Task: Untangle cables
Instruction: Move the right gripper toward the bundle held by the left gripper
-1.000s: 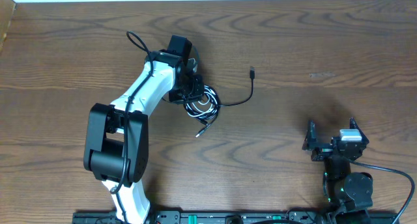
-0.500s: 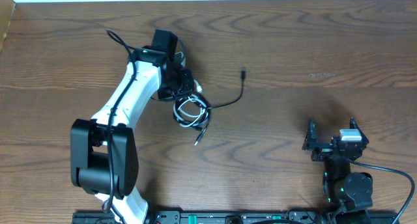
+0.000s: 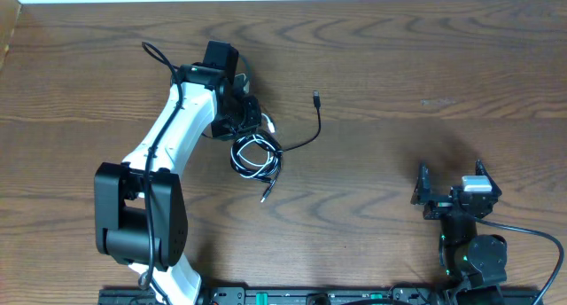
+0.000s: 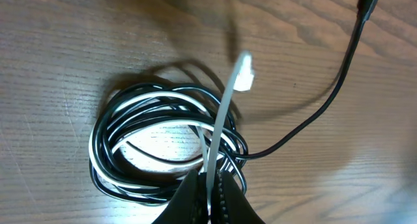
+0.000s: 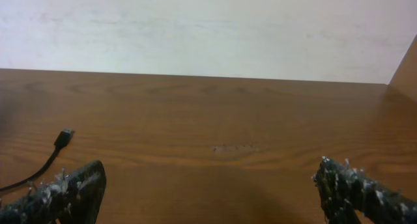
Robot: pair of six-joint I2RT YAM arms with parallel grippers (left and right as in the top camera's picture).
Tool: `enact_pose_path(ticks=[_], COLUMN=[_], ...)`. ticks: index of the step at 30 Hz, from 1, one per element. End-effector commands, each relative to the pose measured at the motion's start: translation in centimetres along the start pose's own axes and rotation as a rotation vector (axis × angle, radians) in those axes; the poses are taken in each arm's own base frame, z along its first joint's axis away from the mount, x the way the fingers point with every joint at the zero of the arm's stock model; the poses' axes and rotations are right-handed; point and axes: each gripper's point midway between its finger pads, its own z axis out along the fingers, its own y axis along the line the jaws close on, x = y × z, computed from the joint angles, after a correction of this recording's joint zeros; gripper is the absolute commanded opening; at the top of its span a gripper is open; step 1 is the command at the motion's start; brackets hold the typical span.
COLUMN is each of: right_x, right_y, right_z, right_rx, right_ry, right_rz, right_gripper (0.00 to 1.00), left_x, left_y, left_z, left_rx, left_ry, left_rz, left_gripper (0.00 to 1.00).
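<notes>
The cables (image 3: 257, 156) lie coiled left of centre, about midway between the near and far edges of the worktop (image 3: 399, 57). The left fingers (image 4: 186, 204) are clenched on the white cable (image 4: 225, 113): extraction step, judged early. Next move: draw it clear without dragging the coil. The right fingers (image 5: 65, 188) are spread, idle, at the near-right corner.

The cables (image 4: 107, 152) are black except one white cable (image 4: 225, 112), the table (image 3: 425, 66) is brown with darker wood grain, and the left arm (image 3: 182, 123) is white with black joints.
</notes>
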Motion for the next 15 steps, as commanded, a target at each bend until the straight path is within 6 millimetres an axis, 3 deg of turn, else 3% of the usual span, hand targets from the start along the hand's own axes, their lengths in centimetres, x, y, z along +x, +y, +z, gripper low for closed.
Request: enact_pose_path(ticks=[1, 7, 11, 15], right_x=[0.0, 0.1, 0.0, 0.2], right_y=[0.3, 0.5, 2.8, 4.7], right_z=[0.0, 0.0, -0.3, -0.8], right_rx=[-0.017, -0.028, -0.162, -0.269], right_ry=[0.000, 0.003, 0.020, 0.062], right_rz=[0.014, 0.021, 0.237, 0.302], right_gripper=[0.99, 0.99, 0.99, 0.99], left_x=[-0.2, -0.3, 0.0, 0.3], left_y=[0.0, 0.0, -0.4, -1.1], left_z=[-0.5, -0.5, -0.4, -0.1], left_rx=[-0.008, -0.006, 0.003, 0.005], left_ry=[-0.017, -0.019, -0.011, -0.008], left_rz=[0.069, 0.096, 0.120, 0.182], left_gripper=[0.08, 0.08, 0.08, 0.07])
